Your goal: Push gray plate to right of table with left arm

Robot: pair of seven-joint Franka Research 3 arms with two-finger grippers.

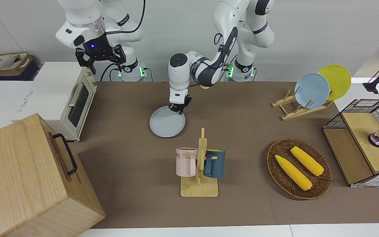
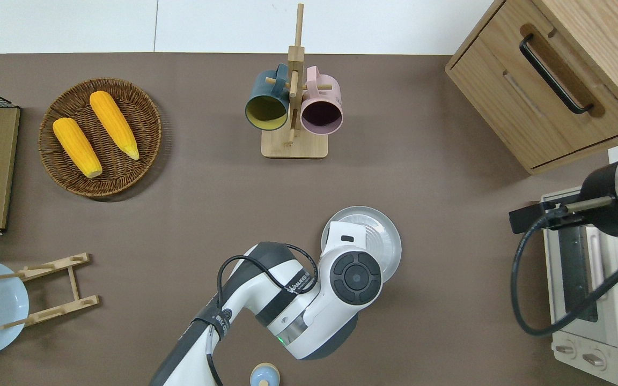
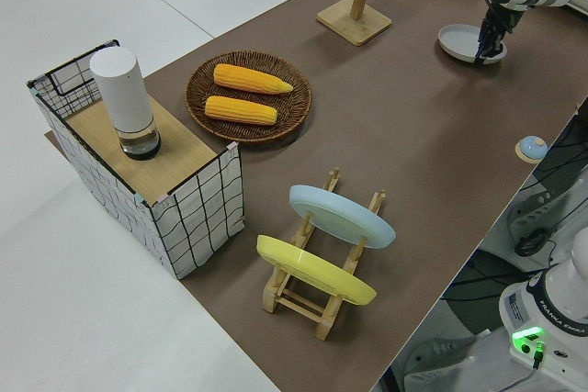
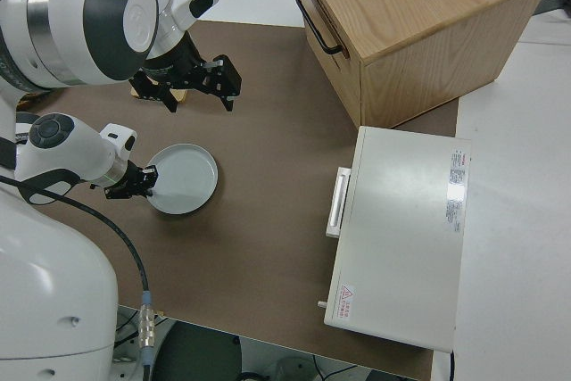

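The gray plate (image 1: 167, 124) lies flat on the brown table (image 1: 137, 98), nearer to the robots than the mug rack. It also shows in the overhead view (image 2: 388, 236), the right side view (image 4: 185, 180) and the left side view (image 3: 457, 41). My left gripper (image 1: 177, 110) is down at table height with its fingers together, against the plate's rim on the side nearest the robots. In the overhead view its wrist hides the fingers and part of the plate. My right gripper (image 1: 100, 62) is open, empty and parked.
A mug rack (image 1: 199, 164) holds a pink and a dark blue mug. A white toaster oven (image 1: 61, 98) and a wooden cabinet (image 1: 28, 177) stand at the right arm's end. A corn basket (image 1: 298, 168), a plate rack (image 1: 311, 90) and a wire box (image 1: 364, 141) stand at the left arm's end.
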